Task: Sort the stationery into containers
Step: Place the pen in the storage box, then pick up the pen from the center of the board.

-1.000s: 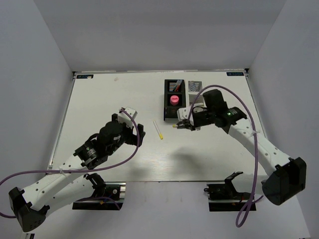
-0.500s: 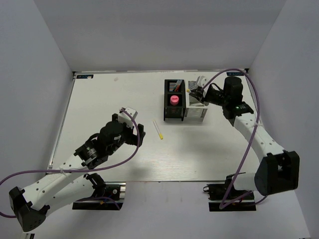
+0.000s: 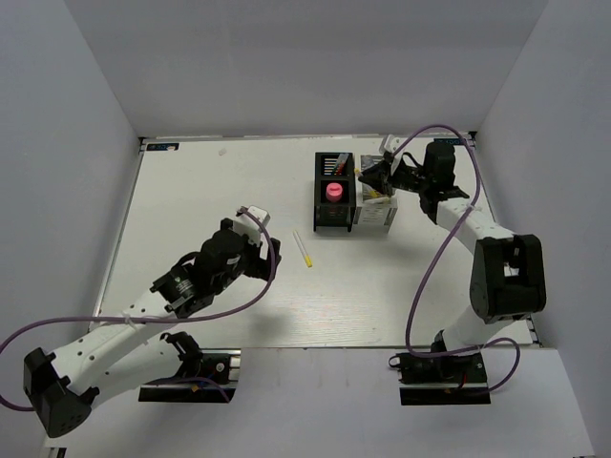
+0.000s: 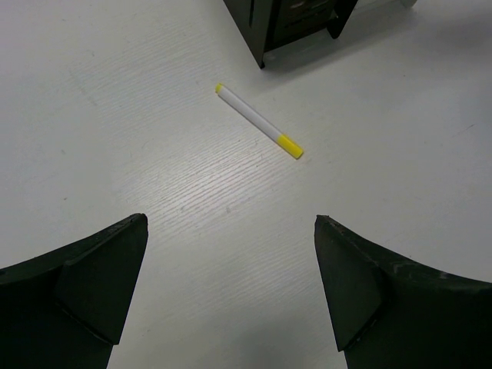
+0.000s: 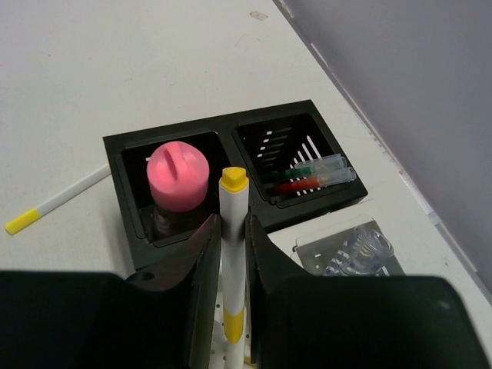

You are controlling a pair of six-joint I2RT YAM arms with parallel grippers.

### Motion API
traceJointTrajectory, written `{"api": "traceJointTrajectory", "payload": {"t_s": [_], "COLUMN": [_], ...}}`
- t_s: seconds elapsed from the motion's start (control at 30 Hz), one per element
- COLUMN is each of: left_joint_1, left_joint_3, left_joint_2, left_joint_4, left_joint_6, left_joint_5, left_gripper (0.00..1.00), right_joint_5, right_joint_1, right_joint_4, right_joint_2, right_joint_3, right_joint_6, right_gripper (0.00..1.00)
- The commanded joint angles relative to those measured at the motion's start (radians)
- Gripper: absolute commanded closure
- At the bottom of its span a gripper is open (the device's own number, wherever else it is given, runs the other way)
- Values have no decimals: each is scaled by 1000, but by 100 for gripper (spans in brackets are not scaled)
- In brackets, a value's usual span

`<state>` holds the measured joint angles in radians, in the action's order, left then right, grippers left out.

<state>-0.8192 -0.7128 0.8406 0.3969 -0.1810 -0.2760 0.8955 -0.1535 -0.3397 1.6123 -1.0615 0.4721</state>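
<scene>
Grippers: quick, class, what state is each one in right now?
Left gripper: open, holding nothing.
Right gripper: closed on a white-and-yellow pen.

A loose pen (image 3: 303, 248) lies on the table (image 3: 191, 200) left of the joined organisers (image 3: 348, 219). In the left organiser (image 3: 318, 198) a capped tube (image 3: 334, 191) stands before some pens (image 3: 337, 164).

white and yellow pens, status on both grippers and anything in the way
Right gripper shut on thin white-and-yellow pen by black slotted organiser. Left gripper open, short of second loose pen. Nothing between them.
</scene>
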Motion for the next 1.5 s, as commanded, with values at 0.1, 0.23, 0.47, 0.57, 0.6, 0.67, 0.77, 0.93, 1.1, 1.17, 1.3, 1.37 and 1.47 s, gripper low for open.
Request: {"api": "traceJointTrajectory", "payload": {"t_s": [0.1, 0.23, 0.47, 0.57, 0.6, 0.67, 0.77, 0.93, 1.1, 1.17, 1.3, 1.37, 1.47], "left_joint_1": [2, 2, 2, 2, 2, 2, 11, 11, 20, 20, 20, 20, 20], "left_joint_3": [6, -14, -31, -111, -129, -186, -293, -523, -602, -590, -599, -611, -623], "left_joint_2": [93, 196, 420, 529, 552, 600, 722, 949, 1002, 1002, 1026, 1051, 1092], "left_joint_4": [-18, -58, -228, -239, -250, -259, -205, 30, 100, 100, 121, 122, 132], "left_joint_6": [-104, -222, -434, -475, -491, -532, -583, -690, -765, -778, -790, -790, -790], "left_joint_5": [61, 83, 57, 3, -17, -61, -113, -235, -255, -255, -275, -275, -275], "left_gripper": [1, 1, 14, 32, 35, 40, 41, 36, 36, 36, 40, 43, 47], "right_joint_5": [65, 82, -19, -122, -86, -1, 105, 111, 16, 20, 10, 2, 11], "right_joint_1": [45, 74, 104, 124, 127, 127, 131, 134, 134, 131, 135, 132, 138], "right_joint_4": [-85, -88, -163, 49, 107, 320, 473, 588, 703, 706, 679, 682, 697], "right_joint_2": [75, 37, -266, -362, -374, -423, -532, -793, -998, -1020, -988, -973, -957], "right_joint_3": [-92, -69, 154, 147, 135, 127, 164, 274, 285, 299, 320, 319, 314], "right_joint_6": [-78, -79, -246, -446, -387, -340, -281, -215, -194, -196, -210, -204, -196], "right_gripper": [56, 47, 10, 10, 12, 66, 100, 79, 66, 66, 65, 65, 65]}}
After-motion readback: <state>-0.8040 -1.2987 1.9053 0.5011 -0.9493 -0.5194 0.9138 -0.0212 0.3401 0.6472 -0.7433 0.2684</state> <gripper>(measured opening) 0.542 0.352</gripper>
